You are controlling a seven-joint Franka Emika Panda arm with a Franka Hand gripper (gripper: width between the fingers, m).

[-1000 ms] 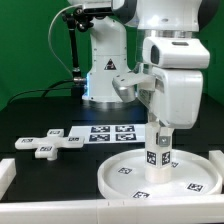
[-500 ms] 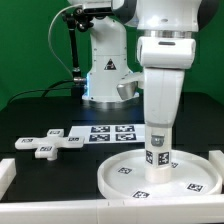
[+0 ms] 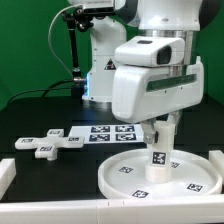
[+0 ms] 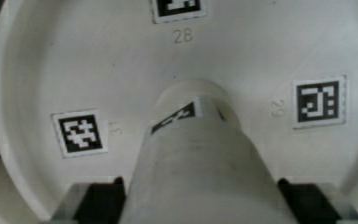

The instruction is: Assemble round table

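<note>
One disc point(image 3: 111, 178), one leg point(image 3: 157, 158), one cross point(image 3: 50, 143)

The exterior camera faces the robot arm point(image 3: 150, 75) from across the table point(image 3: 40, 120), at mid distance and slightly above it. The wrist camera, seemingly aimed almost straight down, sits close over the leg point(image 4: 194, 150) and disc point(image 4: 51, 60), which both views share.

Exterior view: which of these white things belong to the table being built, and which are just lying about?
Part of the job: large round disc, short cylinder leg gripped by the end effector, cross-shaped piece.
Just lying about: marker board, black table.
</note>
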